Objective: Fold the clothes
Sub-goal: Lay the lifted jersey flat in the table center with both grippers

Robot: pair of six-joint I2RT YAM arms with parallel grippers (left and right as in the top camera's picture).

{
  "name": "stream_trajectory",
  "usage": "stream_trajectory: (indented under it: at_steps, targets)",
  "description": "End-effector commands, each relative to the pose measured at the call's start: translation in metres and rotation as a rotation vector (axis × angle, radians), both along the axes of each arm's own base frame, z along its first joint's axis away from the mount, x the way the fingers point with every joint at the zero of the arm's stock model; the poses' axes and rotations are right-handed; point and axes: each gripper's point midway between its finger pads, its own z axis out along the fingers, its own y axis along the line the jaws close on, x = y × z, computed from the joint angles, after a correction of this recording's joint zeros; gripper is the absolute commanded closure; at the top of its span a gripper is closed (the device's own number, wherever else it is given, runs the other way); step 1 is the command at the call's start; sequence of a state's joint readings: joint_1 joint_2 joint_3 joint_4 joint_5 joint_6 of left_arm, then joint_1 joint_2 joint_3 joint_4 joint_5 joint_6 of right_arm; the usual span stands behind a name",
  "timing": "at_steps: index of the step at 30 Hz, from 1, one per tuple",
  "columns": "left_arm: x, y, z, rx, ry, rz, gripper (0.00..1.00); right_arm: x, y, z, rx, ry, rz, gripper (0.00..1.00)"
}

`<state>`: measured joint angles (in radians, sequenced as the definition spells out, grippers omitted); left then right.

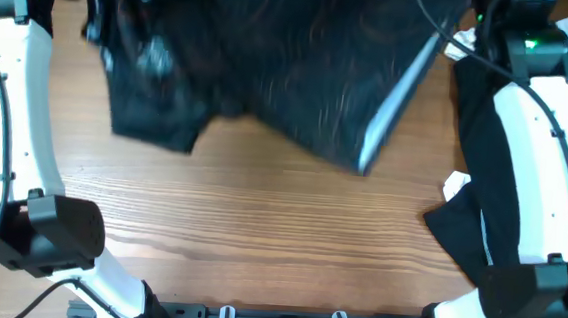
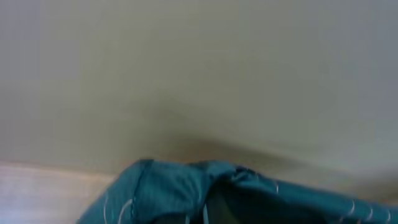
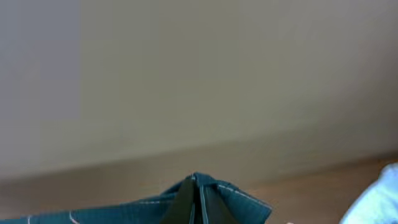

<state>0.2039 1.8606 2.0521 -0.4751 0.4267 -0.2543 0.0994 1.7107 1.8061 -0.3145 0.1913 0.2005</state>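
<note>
Right gripper [image 3: 199, 202], right wrist view: fingers pinched together on a peak of the black jersey with thin wavy lines [image 3: 249, 202]. Left wrist view: left gripper [image 2: 217, 211] buried under bunched jersey, grip cannot be told. Overhead: jersey blurred across far side of the light wooden table [image 1: 279, 229]; black garment heap [image 1: 470, 222] at right edge.

Light wood-grain table [image 1: 260, 217], plain beige wall [image 2: 199, 62] beyond its edge
</note>
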Motion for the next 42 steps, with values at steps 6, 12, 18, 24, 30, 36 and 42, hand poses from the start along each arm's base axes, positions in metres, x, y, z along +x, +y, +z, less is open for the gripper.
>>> stream_trajectory:
  at_steps: [6, 12, 18, 24, 30, 36, 42]
  targets:
    - [-0.032, -0.008, 0.084, -0.071, -0.127, -0.044, 0.96, -0.046, -0.081, 0.074, -0.117, -0.046, -0.231, 0.96]
    - [-0.107, -0.031, -0.096, -0.125, 0.672, -0.106, 0.96, -0.079, -0.074, -0.092, -0.152, 0.621, -0.151, 0.96]
    - [-0.189, -0.061, -0.258, -0.068, 1.304, -0.209, 0.96, -0.152, -0.060, -0.210, -0.078, 1.234, -0.098, 0.96]
    - [-0.289, -0.078, -0.359, -0.136, 1.663, -0.246, 0.96, -0.204, -0.054, -0.253, -0.015, 1.488, -0.137, 0.95]
    - [-0.322, -0.081, -0.376, -0.151, 1.752, -0.249, 0.96, -0.260, -0.075, -0.311, -0.078, 1.685, -0.339, 0.96]
    - [-0.298, -0.085, -0.385, -0.165, 1.637, -0.262, 0.54, -0.255, -0.074, -0.334, -0.063, 1.642, -0.331, 0.96]
    - [-0.328, -0.101, -0.380, -0.114, 1.754, -0.312, 0.58, -0.245, -0.073, -0.337, -0.070, 1.606, -0.300, 0.96]
